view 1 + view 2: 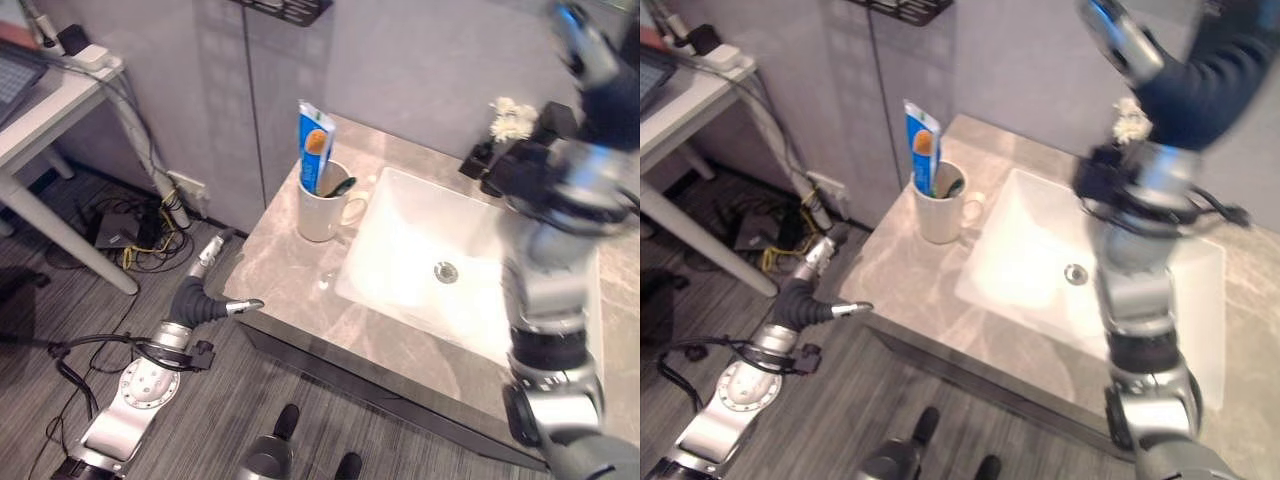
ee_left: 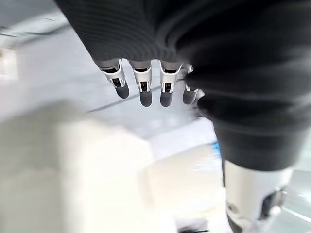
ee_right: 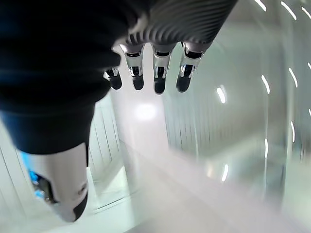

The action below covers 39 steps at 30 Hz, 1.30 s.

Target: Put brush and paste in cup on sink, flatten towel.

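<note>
A grey marbled stone worktop (image 1: 290, 300) is set against a pale grey wall, w/ a white rectangular sink (image 1: 440, 265) sunk into it and a round metal drain (image 1: 446, 271) at its centre. Dark grey wood-grain floor (image 1: 210, 420) is seen below, and the corner of a white table (image 1: 45, 115) at far left w/ a tangle of cables (image 1: 135, 230) under it.

A white glazed cup (image 1: 322, 210) w/ a handle stands on the worktop, just beside the sink's left rim. A blue-and-white paste tube (image 1: 314, 145) stands upright in it, and a dark brush (image 1: 338, 187) leans out over the rim; its head is too small to make out. No towel can be picked out. A small white flower cluster (image 1: 512, 120) is seen by the back wall, partly blurred.

The left hand (image 2: 146, 90) is held low, off the worktop's front-left edge; its fingers are straight and loosely spread, holding nothing. The right hand (image 3: 155, 77) is raised high at upper right, blurred in the head views; its fingers point up, spread apart, w/ nothing in them.
</note>
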{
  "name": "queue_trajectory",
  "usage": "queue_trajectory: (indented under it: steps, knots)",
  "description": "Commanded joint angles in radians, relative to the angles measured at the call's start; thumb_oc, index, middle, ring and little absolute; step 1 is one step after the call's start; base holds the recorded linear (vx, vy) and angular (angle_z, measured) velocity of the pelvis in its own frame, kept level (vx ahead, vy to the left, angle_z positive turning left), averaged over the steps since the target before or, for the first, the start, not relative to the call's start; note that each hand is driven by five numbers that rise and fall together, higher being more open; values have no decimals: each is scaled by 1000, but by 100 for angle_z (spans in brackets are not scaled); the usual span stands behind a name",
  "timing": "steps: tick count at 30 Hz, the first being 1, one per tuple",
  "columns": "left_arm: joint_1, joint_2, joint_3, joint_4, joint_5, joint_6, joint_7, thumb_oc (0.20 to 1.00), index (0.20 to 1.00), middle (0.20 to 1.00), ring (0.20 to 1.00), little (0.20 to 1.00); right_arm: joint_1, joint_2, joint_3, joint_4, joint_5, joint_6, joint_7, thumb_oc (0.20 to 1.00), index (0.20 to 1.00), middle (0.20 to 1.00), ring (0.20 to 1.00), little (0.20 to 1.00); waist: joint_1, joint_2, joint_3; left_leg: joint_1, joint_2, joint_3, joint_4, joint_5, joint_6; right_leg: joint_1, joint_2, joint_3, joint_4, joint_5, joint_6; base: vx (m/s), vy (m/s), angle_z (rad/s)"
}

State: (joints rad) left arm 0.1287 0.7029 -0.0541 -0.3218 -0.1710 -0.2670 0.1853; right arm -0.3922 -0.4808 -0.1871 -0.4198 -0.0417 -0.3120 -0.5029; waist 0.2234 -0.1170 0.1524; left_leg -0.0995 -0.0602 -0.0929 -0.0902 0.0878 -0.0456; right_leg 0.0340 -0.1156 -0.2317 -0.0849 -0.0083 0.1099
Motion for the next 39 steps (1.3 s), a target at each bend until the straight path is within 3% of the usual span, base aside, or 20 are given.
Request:
queue_trajectory:
  steps: [1,5,8,10,13,14,15,20,22,26,29,30,35,39]
  knots:
    - [54,-7,32,-2,-55,-85,-31,1000,1000,1000,1000,1000,99,-53,-24,24,-58,-42,6,1000,1000,1000,1000,1000,-64,28,-128,36,68,96,3,-59,-4,-86,-30,74,-2,168,53,15,26,-29]
    - [128,-18,142,-25,-146,-96,-114,1000,1000,1000,1000,1000,430,-83,-268,183,-72,-33,27,1000,1000,1000,1000,1000,-143,45,-134,54,78,145,3,-70,-1,-104,-20,132,-2,174,57,21,11,-56]
    - [149,-21,167,-24,-170,-95,-127,1000,1000,1000,1000,1000,519,-133,-326,345,-125,12,-16,1000,1000,1000,1000,1000,-166,48,-134,57,78,154,3,-71,-1,-110,-17,145,-2,177,57,-24,-14,-24]
    - [174,-16,198,-29,-184,-99,-137,1000,1000,1000,1000,1000,591,-147,-401,633,-118,69,-93,1000,1000,1000,1000,1000,-188,58,-133,60,79,160,3,-77,-4,-114,-14,157,-2,177,56,49,-22,-21]
    - [185,-14,198,-22,-193,-98,-129,1000,1000,1000,1000,1000,575,-116,-418,955,30,58,-145,1000,1000,1000,1000,1000,-195,69,-128,54,77,166,3,-65,-6,-124,-14,163,-2,188,56,-23,-19,-21]
    - [186,-15,198,-19,-193,-99,-122,539,539,539,539,539,551,-107,-414,1039,102,28,-144,1000,1000,1000,1000,1000,-194,74,-125,53,78,168,3,-66,-7,-127,-14,166,-2,187,56,-6,-22,-4]
    - [182,-27,188,-8,-200,-95,-115,200,200,200,200,200,512,-72,-413,1229,294,-18,-115,1000,1000,1000,1000,1000,-190,80,-120,48,79,169,3,-63,-9,-133,-13,168,-2,188,57,0,0,0]
    - [171,-58,162,20,-215,-85,-121,200,200,200,200,200,486,-44,-321,1529,481,0,9,1000,1000,1000,1000,1000,-176,94,-105,43,80,165,3,-70,-14,-135,-10,164,-2,177,56,3,-3,-1]
    - [167,-81,150,22,-220,-76,-132,200,200,200,200,200,475,9,-221,1721,507,68,113,1000,1000,1000,1000,1000,-163,102,-93,35,82,159,3,-62,-19,-138,-9,153,-2,176,54,-30,-39,0]
    - [155,-89,153,8,-199,-66,-130,200,200,200,200,200,469,99,-55,1843,439,151,218,1000,1000,1000,1000,1000,-146,109,-82,21,84,147,3,-51,-27,-140,-10,135,-2,176,49,-17,-41,7]
    - [175,-125,126,38,-310,-21,-192,200,200,200,200,200,461,181,79,1826,384,176,321,1000,1000,1000,1000,1000,-145,114,-73,15,87,135,3,-43,-32,-138,-9,116,-2,174,42,-6,-49,23]
    - [186,-116,114,37,-372,-1,-212,200,200,200,200,200,441,186,193,1764,273,171,336,1000,1000,1000,1000,1000,-144,121,-62,5,90,136,3,-33,-35,-148,-7,115,-2,177,40,-36,-17,-1]
    - [167,-91,92,48,-475,41,-216,200,200,200,200,200,388,180,320,1665,176,169,349,1000,1000,1000,1000,1000,-143,131,-49,-33,93,136,3,-15,-40,-181,-4,110,-2,186,38,-32,-10,-1]
    - [124,-44,86,70,-480,60,-213,200,200,200,200,200,345,170,406,1607,113,175,362,1000,1000,1000,1000,1000,-142,146,-32,-66,92,133,3,-4,-45,-215,-4,109,-2,189,37,-33,2,2]
